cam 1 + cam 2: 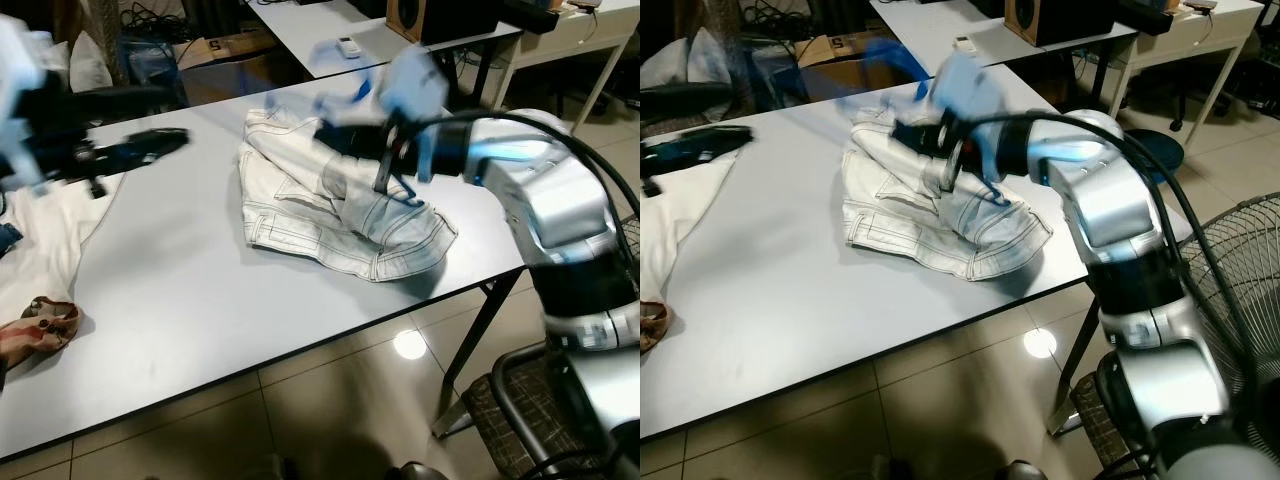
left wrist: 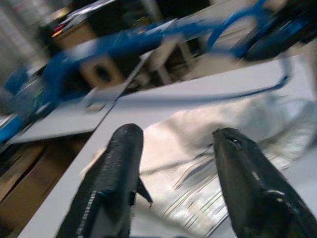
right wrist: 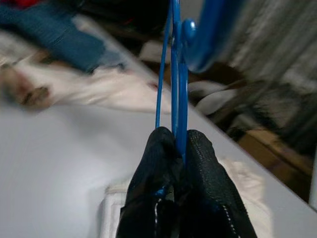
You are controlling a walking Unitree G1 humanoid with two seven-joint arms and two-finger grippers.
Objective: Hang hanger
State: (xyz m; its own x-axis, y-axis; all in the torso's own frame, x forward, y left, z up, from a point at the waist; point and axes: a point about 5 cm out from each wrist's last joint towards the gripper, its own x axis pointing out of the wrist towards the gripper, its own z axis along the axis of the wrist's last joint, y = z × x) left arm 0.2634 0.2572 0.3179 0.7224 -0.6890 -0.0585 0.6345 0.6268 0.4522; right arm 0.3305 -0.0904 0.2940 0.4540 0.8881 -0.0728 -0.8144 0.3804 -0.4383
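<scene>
A blue wire hanger (image 3: 176,74) is pinched between the shut fingers of my right gripper (image 3: 179,136). In the eye views the hanger (image 1: 345,95) is a blue blur above the table's far side. My right gripper (image 1: 340,135) hovers with it over a crumpled white denim garment (image 1: 330,215) on the grey table (image 1: 200,290). My left gripper (image 1: 165,142) floats over the table's left part, apart from the garment. Its two black fingers (image 2: 119,168) stand open with nothing between them. They point toward the blurred hanger (image 2: 148,39).
A white shirt (image 1: 40,230) and a brown patterned cloth (image 1: 40,325) lie at the table's left end. Behind stands a second table with a remote (image 1: 348,45). A chair (image 1: 530,400) and a fan (image 1: 1240,270) stand at the right, beyond the table's near edge.
</scene>
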